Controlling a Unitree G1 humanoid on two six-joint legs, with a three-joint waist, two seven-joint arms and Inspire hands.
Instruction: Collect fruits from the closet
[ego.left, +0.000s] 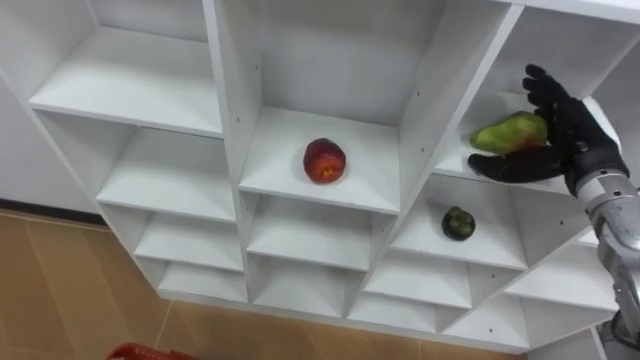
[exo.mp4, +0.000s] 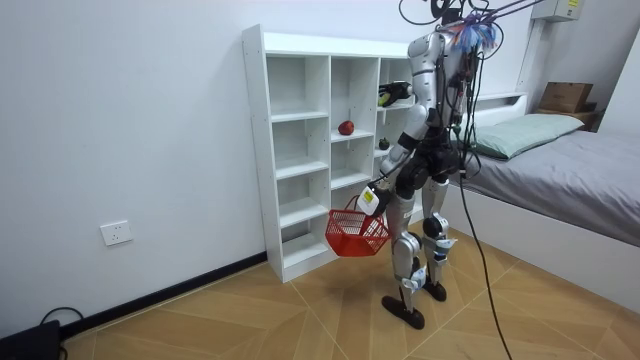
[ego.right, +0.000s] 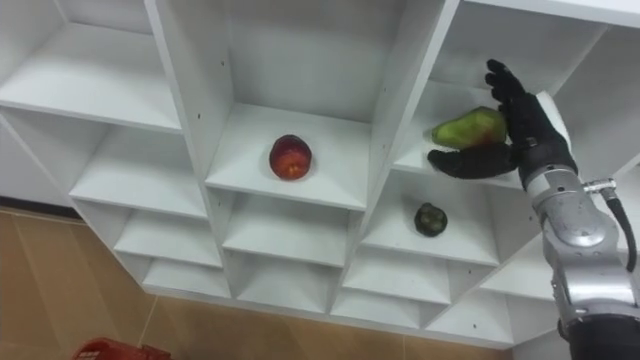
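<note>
A yellow-green pear (ego.left: 510, 132) lies on the upper right shelf of the white closet (ego.left: 230, 70). My right hand (ego.left: 575, 130) reaches into that compartment, open, with straight fingers behind the pear and the thumb stretched under its front. On the middle shelf sits a red fruit (ego.left: 324, 160). A small dark green fruit (ego.left: 458, 222) rests one shelf below the pear. In the room view I stand facing the closet, and my left hand (exo.mp4: 370, 197) hangs low, shut on the handle of a red basket (exo.mp4: 355, 235).
The closet's other compartments hold nothing. The basket's red rim (ego.left: 140, 352) shows at the bottom left, over the wooden floor. A bed (exo.mp4: 560, 170) stands close beside me, at the room view's right.
</note>
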